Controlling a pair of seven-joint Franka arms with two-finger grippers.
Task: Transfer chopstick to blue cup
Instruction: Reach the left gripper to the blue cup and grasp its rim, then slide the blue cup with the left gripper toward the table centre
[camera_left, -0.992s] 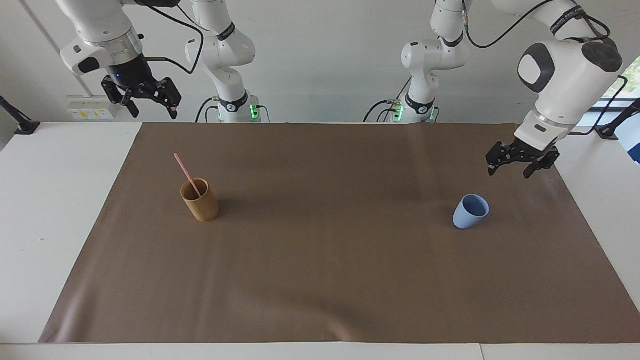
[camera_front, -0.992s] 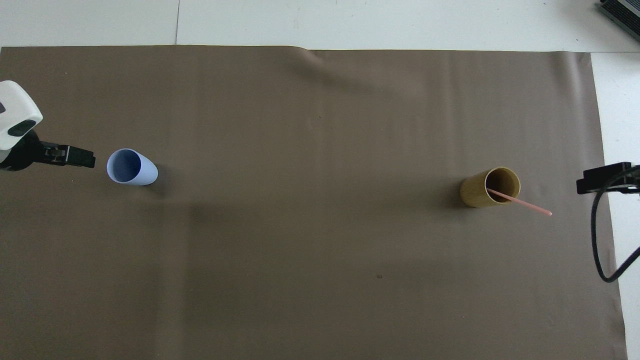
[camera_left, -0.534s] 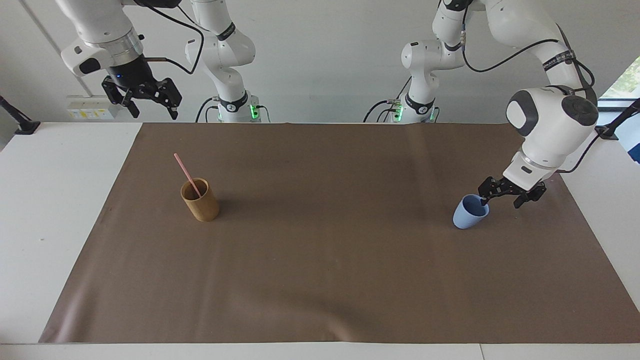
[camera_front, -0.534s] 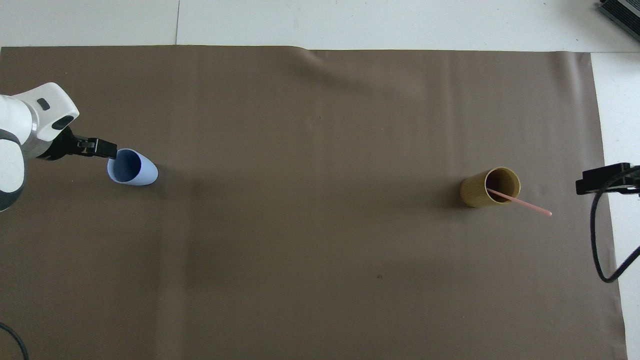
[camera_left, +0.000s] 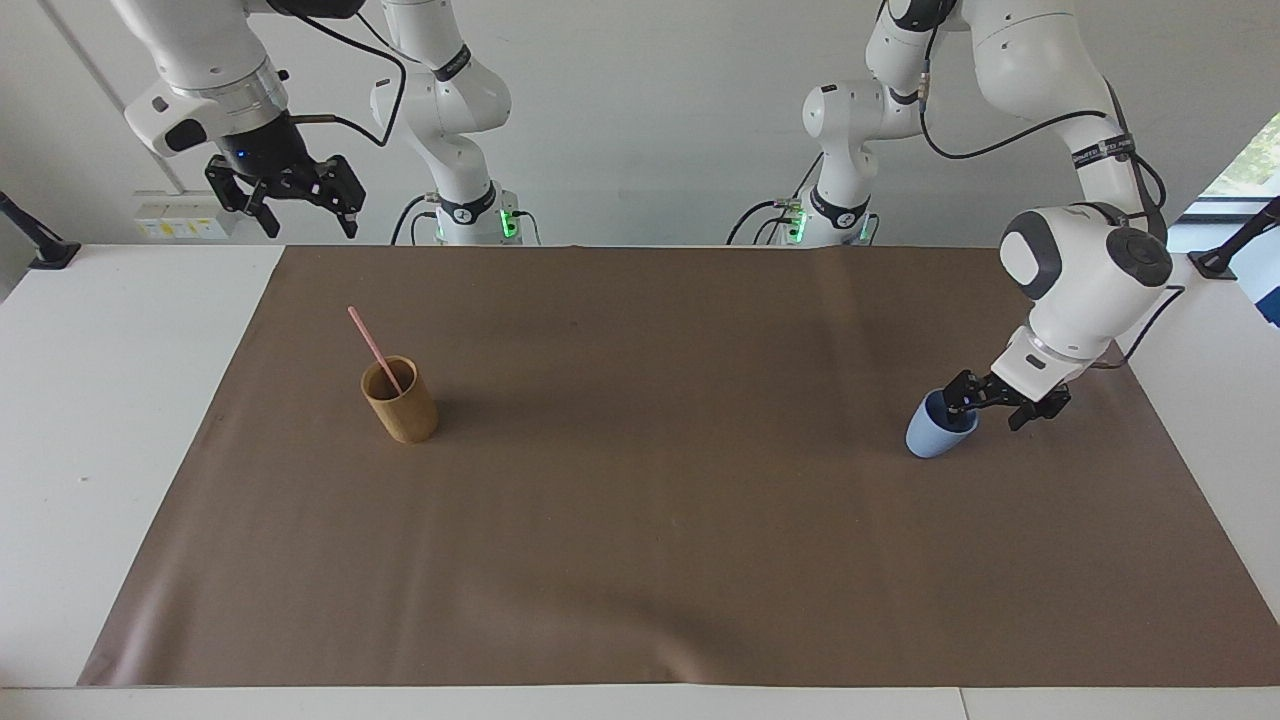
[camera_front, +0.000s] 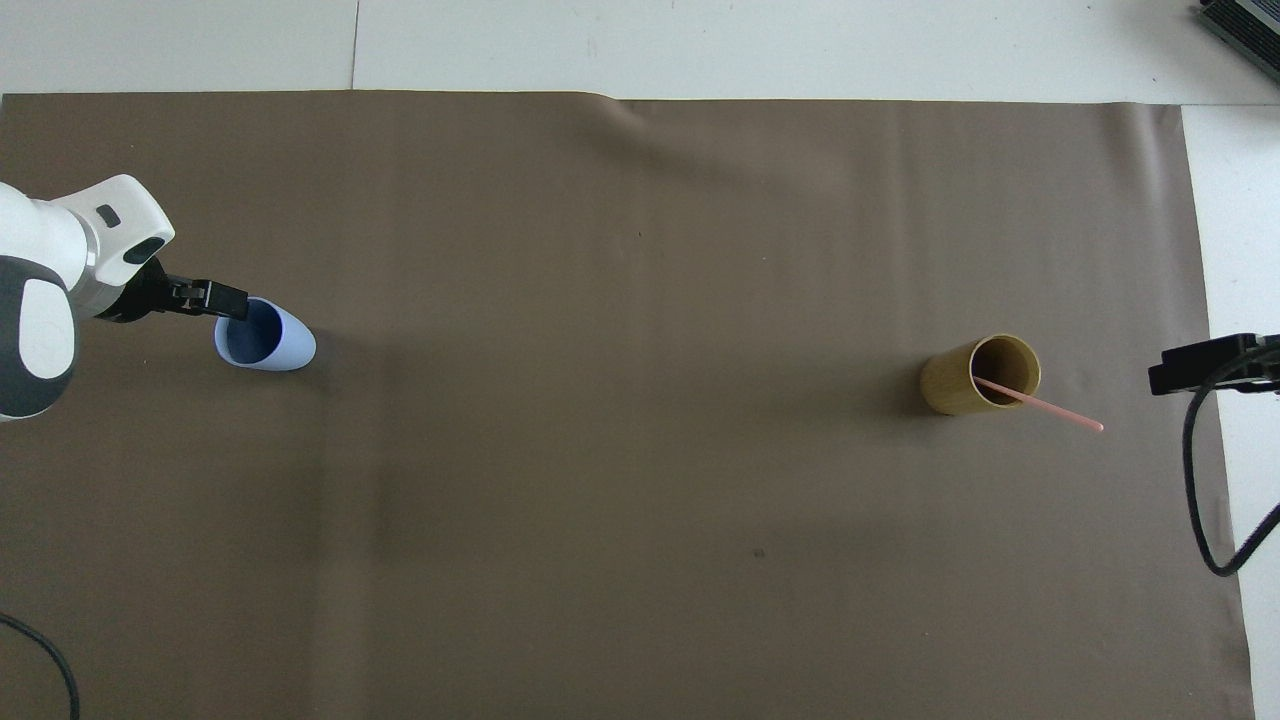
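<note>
The left gripper (camera_left: 988, 407) is down at the blue cup (camera_left: 940, 428), which stands on the brown mat (camera_left: 640, 560) toward the left arm's end of the table. Its fingers are spread wide and straddle the cup's rim: one finger (camera_left: 962, 395) dips inside the mouth, the other sits outside the wall on the side away from the table's middle. Whether either finger actually touches the wall is hard to make out; in the overhead view the gripper (camera_front: 222, 299) just overlaps the rim of the cup (camera_front: 268, 338). The chopstick (camera_left: 373, 349) stands tilted in the tan cup (camera_left: 401, 402) toward the right arm's end of the table, its lower end inside and its upper part sticking out over the rim, leaning toward that end. The right gripper (camera_left: 302, 208) waits high in the air above the table edge at its own end, fingers wide apart and holding nothing.
</note>
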